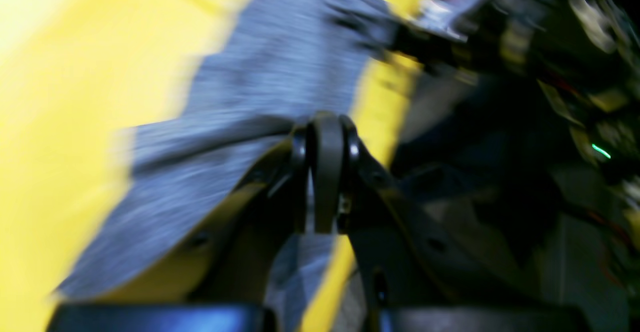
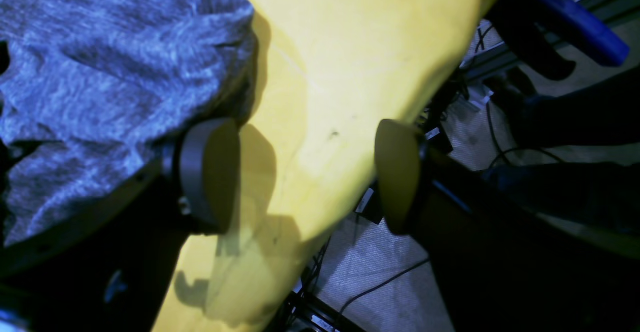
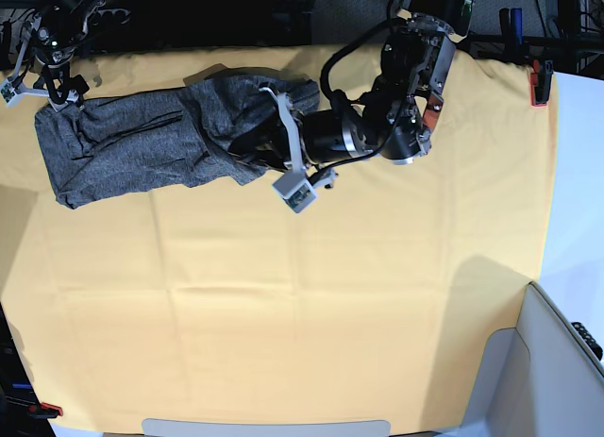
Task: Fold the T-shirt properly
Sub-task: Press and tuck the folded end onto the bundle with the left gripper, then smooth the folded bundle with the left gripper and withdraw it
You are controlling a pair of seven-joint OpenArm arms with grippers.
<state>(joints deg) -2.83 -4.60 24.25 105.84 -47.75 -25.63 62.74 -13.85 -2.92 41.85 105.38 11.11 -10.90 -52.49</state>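
Observation:
The dark grey T-shirt (image 3: 142,140) lies bunched across the far left of the yellow-orange table cloth (image 3: 302,295). My left gripper (image 3: 243,146) reaches in from the back right and moves high over the shirt's right part. In the blurred left wrist view its fingers (image 1: 325,172) are pressed together, pinching a fold of the shirt (image 1: 280,71). My right gripper (image 3: 58,78) hovers at the shirt's far left corner. In the right wrist view it (image 2: 302,172) is open over bare cloth, with the shirt (image 2: 115,71) just beside its left finger (image 2: 210,172).
The table edge runs right under the right gripper, with floor and cables (image 2: 380,282) beyond. A blue clamp (image 2: 575,26) grips that edge. An orange-red clamp holds the cloth at the back right. A white surface (image 3: 566,361) borders the table's right.

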